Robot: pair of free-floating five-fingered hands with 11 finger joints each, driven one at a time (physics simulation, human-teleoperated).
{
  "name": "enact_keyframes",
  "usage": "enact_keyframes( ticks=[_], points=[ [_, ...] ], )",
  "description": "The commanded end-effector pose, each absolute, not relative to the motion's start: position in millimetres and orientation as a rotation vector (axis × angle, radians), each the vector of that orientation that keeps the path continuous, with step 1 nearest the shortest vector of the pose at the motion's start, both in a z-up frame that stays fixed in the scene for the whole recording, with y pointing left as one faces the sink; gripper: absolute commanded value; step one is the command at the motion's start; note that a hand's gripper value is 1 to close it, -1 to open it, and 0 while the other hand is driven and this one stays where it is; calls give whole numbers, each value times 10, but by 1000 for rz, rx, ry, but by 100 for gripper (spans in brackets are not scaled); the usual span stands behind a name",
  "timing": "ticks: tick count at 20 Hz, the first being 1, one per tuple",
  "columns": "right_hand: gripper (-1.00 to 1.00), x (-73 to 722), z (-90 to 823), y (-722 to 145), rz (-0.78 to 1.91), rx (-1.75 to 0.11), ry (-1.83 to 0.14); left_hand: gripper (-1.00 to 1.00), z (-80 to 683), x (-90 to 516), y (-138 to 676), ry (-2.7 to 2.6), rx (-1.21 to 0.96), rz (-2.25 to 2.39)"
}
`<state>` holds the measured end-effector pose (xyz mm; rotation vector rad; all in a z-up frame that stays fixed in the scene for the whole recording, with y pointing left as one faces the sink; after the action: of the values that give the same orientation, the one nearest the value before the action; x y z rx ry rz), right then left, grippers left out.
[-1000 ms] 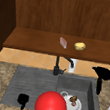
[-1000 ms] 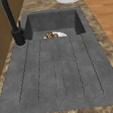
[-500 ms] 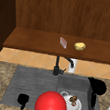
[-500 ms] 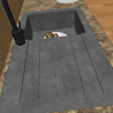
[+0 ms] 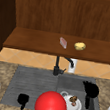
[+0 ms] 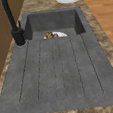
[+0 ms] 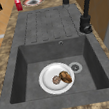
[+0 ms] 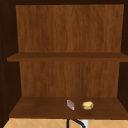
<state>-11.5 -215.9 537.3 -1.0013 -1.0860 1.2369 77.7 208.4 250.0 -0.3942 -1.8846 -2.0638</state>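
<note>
One white plate [image 7: 50, 77] in sink basin [image 7: 30, 69] holds food [image 7: 65, 77].

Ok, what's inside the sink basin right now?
In the sink basin lies a white plate with two brown food pieces, beside the drain. In the front view a red ball covers the basin's left edge.

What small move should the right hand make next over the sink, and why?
Probably the right hand should lower a little and shift left toward the white plate. In the front view it hangs above the right part of the basin, fingers pointing down, and does not seem to hold anything. The plate with the brown food lies on the basin floor, just left of it.
</note>
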Motion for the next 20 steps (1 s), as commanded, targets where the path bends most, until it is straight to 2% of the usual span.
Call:
enact_keyframes(
  ticks=[1,20],
  points=[
    [-100,129,5063,-2124,1265,-997,-1048,0,2500,777,2084,-1885,-394,-2064],
    [-100,1131,3938,-2318,1333,-862,-1017,0,2500,777,2084,-1885,-394,-2064]
  ],
)
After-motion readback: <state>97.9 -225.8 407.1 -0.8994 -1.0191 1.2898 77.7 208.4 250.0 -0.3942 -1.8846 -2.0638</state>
